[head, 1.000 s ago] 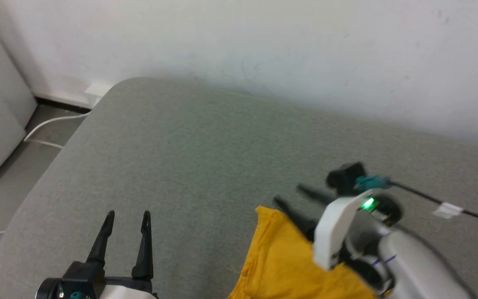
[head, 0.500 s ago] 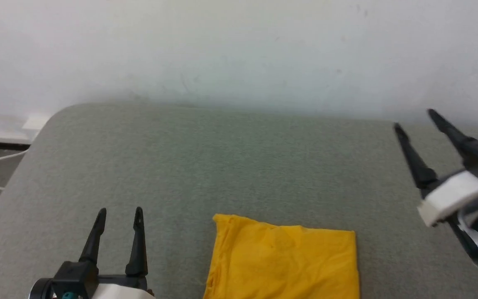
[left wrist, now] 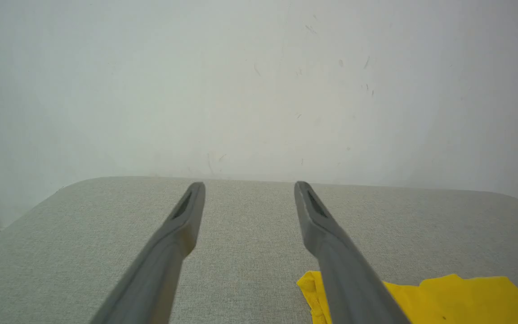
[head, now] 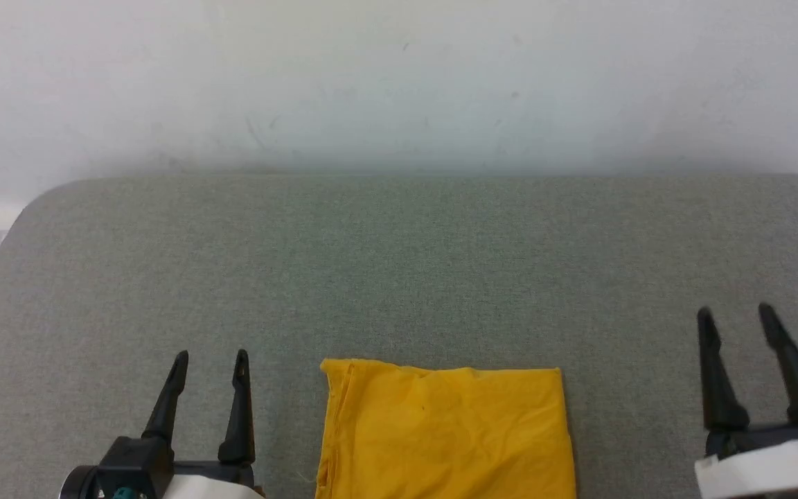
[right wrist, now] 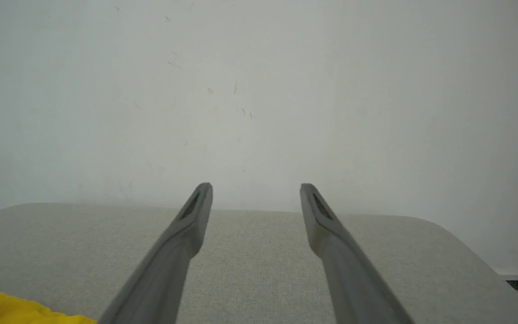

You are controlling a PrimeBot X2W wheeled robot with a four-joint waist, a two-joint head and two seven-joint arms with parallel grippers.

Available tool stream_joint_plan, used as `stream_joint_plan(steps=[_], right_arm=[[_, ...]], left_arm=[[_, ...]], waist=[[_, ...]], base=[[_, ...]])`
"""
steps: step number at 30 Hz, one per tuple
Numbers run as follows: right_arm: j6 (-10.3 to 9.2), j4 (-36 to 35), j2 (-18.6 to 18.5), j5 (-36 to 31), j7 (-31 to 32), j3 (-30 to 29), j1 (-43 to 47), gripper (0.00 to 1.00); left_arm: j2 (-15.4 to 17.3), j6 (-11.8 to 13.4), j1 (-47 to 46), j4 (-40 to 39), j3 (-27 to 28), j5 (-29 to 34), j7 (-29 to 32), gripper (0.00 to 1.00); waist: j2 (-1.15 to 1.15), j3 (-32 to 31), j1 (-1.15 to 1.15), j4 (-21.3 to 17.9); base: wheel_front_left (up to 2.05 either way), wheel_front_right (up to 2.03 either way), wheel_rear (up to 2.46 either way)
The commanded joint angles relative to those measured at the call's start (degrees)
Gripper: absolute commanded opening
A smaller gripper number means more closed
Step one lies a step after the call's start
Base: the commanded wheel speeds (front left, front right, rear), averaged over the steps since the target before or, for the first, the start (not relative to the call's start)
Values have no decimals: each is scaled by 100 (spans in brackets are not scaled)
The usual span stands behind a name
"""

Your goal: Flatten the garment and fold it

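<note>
Both claws stand wide open and empty: left claw just left of the shirt, right claw well off to its right. Between them the shirt lies as a flat yellow rectangle at the near side of the pad, its near end out of view. Left claw is nearer; folding looks done.

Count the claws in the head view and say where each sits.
2. The left claw is at the lower left, open, just left of the yellow garment; the right claw is at the lower right, open, farther from it. Neither touches it.
</note>
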Motion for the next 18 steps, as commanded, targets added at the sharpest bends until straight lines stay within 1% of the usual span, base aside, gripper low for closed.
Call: stream_joint_plan(steps=[1, 6, 12, 14, 15, 18], right_arm=[[-5, -58, 128, -52, -75, 13, 187, 100], [-5, -5, 254, -156, -172, 76, 377, 100], [-5, -11, 251, -179, -71, 70, 320, 100], [-5, -54, 225, -54, 125, 109, 321, 100], [-5, -63, 207, 93, 317, 150, 326, 100], [-5, -115, 40, 745, 1141, 289, 309, 100]], left_arm=[[-10, -6, 28, -2, 20, -1, -27, 100], [-10, -42, 23, 33, 13, 48, -27, 100], [-10, -64, -38, 36, -5, 75, -27, 100], [-10, -70, -63, 27, -17, 86, -27, 100], [-10, -73, -75, 23, -19, 90, -27, 100], [-10, -96, -122, 23, -22, 118, -27, 100]], waist=[[0, 33, 0, -31], [0, 75, 0, -64], [0, 111, 0, -57], [0, 146, 0, -39], [0, 169, 0, -29], [0, 274, 0, 10]], base=[[0, 0, 0], [0, 0, 0], [0, 0, 0], [0, 0, 0], [0, 0, 0], [0, 0, 0]])
